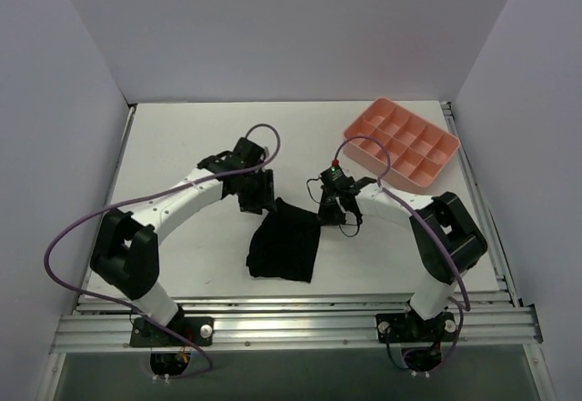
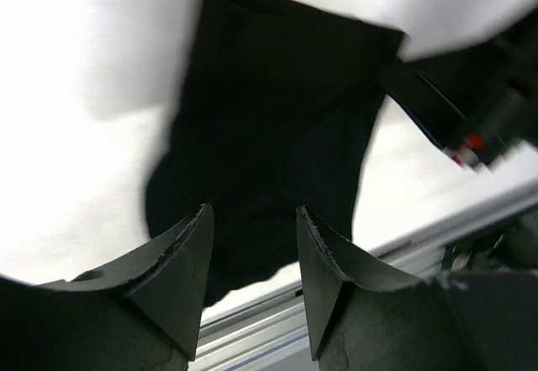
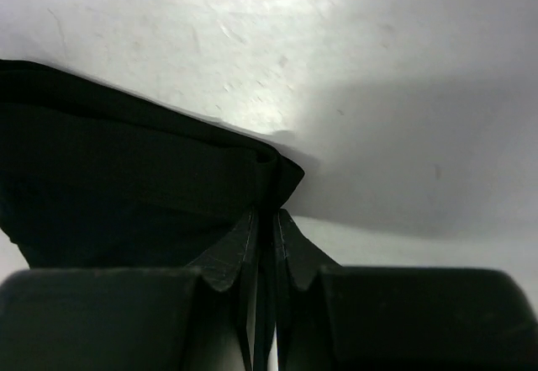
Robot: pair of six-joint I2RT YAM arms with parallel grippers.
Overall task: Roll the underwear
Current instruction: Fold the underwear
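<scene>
underwear (image 1: 286, 242) lies on the table (image 1: 182, 146) at lower centre of the top view, between both arms. right gripper (image 3: 267, 219) is clenched on its upper right corner; left gripper (image 2: 252, 211) hangs over the upper left edge, jaws apart, gripping nothing. pink tray (image 1: 443, 166) sits upper right, well apart

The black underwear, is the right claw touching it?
Touching. The right wrist view shows the right gripper shut on a corner of the underwear, with black fabric pinched in the narrow slit between its tips.
</scene>
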